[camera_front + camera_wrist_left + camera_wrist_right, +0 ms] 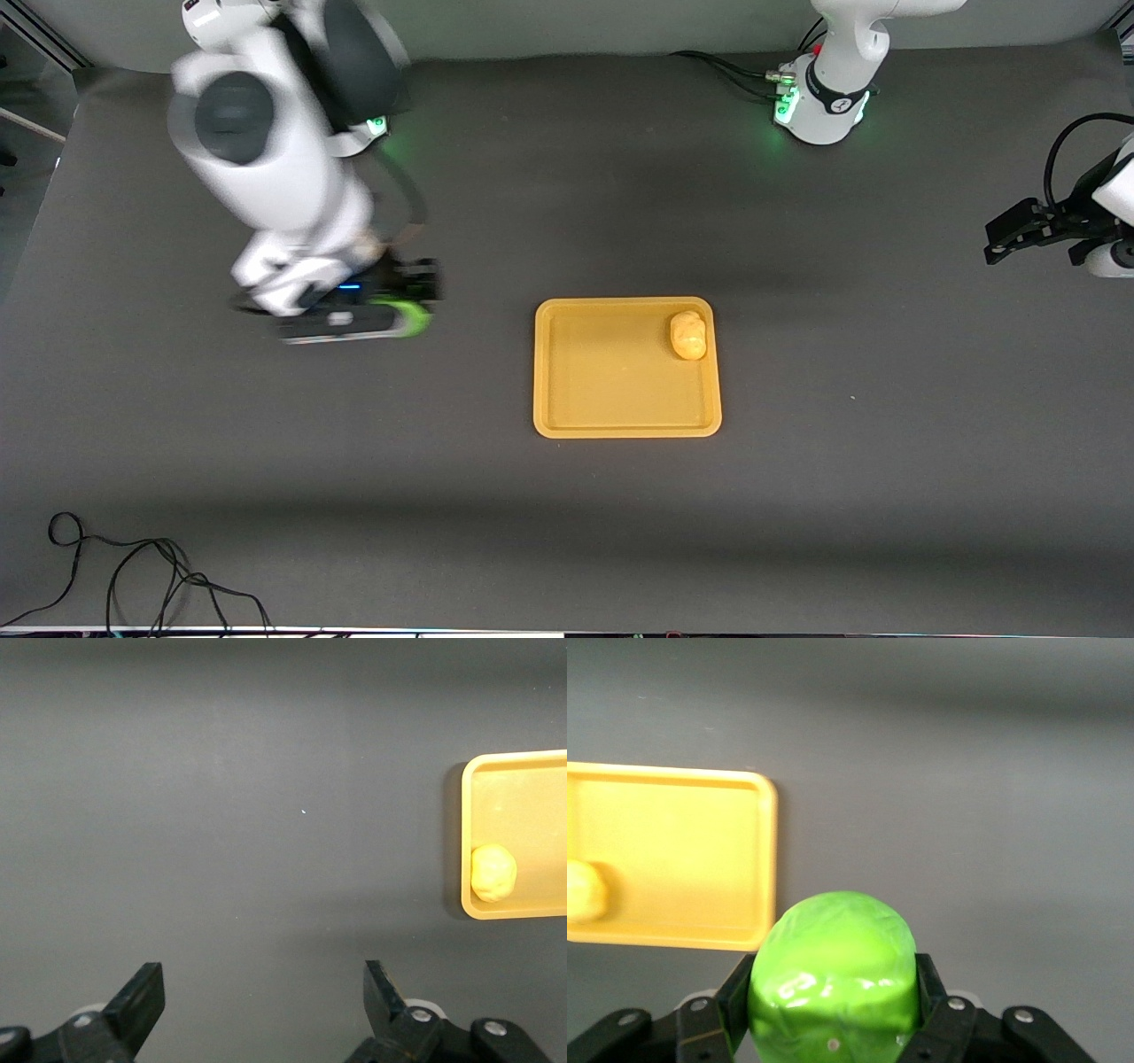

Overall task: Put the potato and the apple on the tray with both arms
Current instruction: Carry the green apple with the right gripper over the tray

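The orange-yellow tray (620, 390) lies mid-table. The yellow-tan potato (688, 335) rests in it, in the corner toward the left arm's end and farther from the front camera. Both also show in the left wrist view, tray (514, 788) and potato (493, 873), and in the right wrist view, tray (673, 815) and potato (585, 890). My right gripper (403, 310) is shut on the green apple (833, 966), up over bare table toward the right arm's end, beside the tray. The apple shows as a green edge (409, 317) under the hand. My left gripper (1005, 244) is open and empty at the left arm's end; its fingertips (142, 992) stand wide apart.
A loose black cable (133, 576) lies at the table's front corner toward the right arm's end. The arm bases (824, 106) stand along the edge farthest from the front camera. Dark bare tabletop (886, 399) surrounds the tray.
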`<state>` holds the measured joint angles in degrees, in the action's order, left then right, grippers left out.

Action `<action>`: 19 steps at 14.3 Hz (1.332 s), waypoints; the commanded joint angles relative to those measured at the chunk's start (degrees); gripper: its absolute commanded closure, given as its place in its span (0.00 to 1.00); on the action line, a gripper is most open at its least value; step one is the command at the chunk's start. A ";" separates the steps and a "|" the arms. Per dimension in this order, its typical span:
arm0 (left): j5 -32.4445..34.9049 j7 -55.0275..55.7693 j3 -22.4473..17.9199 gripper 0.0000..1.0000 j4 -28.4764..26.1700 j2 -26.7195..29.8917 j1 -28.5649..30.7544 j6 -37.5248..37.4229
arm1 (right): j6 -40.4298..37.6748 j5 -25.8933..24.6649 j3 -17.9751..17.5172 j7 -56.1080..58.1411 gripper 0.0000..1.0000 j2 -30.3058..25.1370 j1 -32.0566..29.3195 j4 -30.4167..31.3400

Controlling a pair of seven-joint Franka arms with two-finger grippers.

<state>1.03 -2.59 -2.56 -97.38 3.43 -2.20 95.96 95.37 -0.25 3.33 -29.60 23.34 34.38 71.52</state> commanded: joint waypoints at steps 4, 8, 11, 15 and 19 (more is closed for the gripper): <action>0.02 -0.92 -0.69 0.00 0.79 0.26 -0.87 -2.53 | -0.89 -0.19 -2.44 -14.43 0.61 18.65 10.96 -20.45; 0.11 -0.66 -0.69 0.00 0.53 0.09 -0.79 -2.36 | 3.85 -0.45 -2.72 -14.78 0.62 22.27 14.56 -20.90; 0.19 0.22 -0.69 0.00 0.27 0.09 -0.87 -1.92 | 10.08 -0.63 -2.45 -15.05 0.62 28.06 15.62 -20.81; 0.20 -1.35 -0.69 0.00 0.18 0.00 -0.61 -1.48 | 15.80 -2.39 -2.45 -15.05 0.62 34.48 15.72 -20.46; 0.37 -1.89 -0.78 0.00 -0.18 0.09 -0.43 -1.83 | 20.02 -5.02 -2.45 -14.96 0.62 38.26 15.72 -20.11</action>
<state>1.11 -3.49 -2.81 -97.12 3.04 -2.24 94.32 114.10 -3.87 0.61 -43.47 59.50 49.66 53.83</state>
